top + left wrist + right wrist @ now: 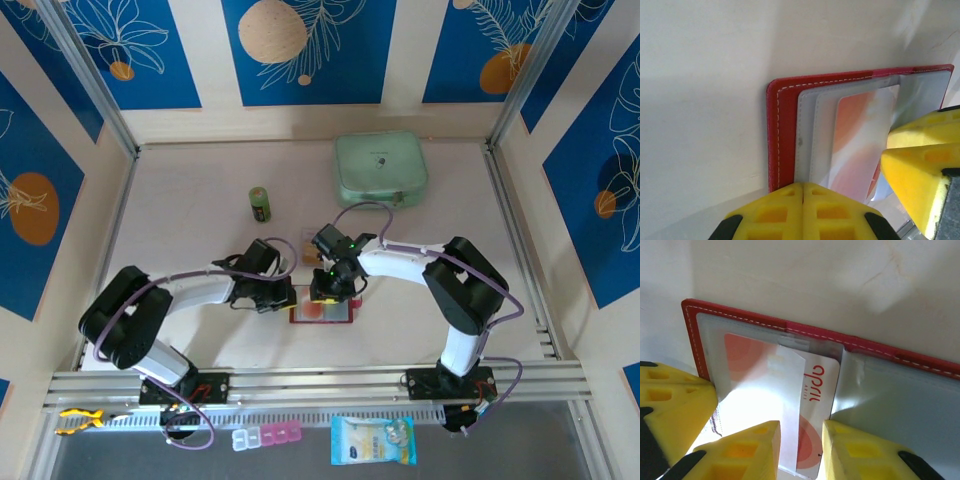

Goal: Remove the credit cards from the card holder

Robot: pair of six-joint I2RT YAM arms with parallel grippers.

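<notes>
Nearest, the left pincer [802, 194] is closed tight, its two yellow tips pressed together at one edge of the card holder [782, 145]. I read this as a weight to keep the red wallet from sliding on the table [700, 100]. The holder lies opened flat between the two arms.

Just beyond, the right pincer [800, 429] stands narrowly parted with the end of a credit card [812, 385] in the gap. The white-and-orange card juts partway out of its clear pocket [714, 351]. I cannot tell whether the tips actually pinch it — the placement looks meant for drawing the card free.

Farther back, a green can [261, 203] and a mint zip case [380, 170] sit well apart from the work.
</notes>
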